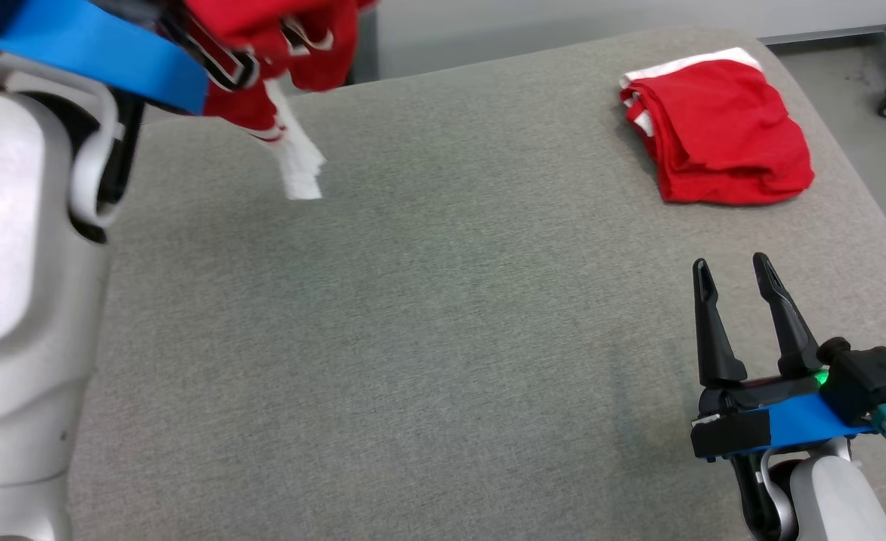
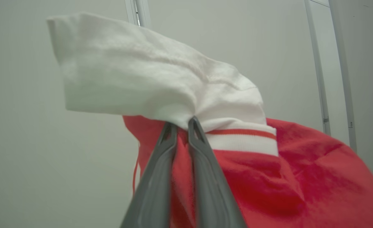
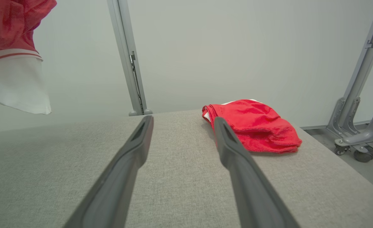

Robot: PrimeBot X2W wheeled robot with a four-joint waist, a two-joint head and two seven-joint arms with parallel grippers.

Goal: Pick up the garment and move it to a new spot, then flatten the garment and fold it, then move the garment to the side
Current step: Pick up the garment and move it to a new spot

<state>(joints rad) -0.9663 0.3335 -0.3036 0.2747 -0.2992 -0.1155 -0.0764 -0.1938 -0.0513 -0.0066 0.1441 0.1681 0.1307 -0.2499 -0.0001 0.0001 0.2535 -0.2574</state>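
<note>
while the left tool clamps the garment at its white end, it hangs soft, light beneath; wide-open right tool could grab a hem.

On my screen there's a folded red-and-white shirt lying on the grey fabric tabletop, with a castor-wheeled metal stand off to the right.

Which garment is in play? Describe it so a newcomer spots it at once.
On the big grey table, look above the far left side: the left gripper is shut on a red garment with a white hanging end. It hangs in the air, bunched, while the folded garment lies at the far right.
</note>
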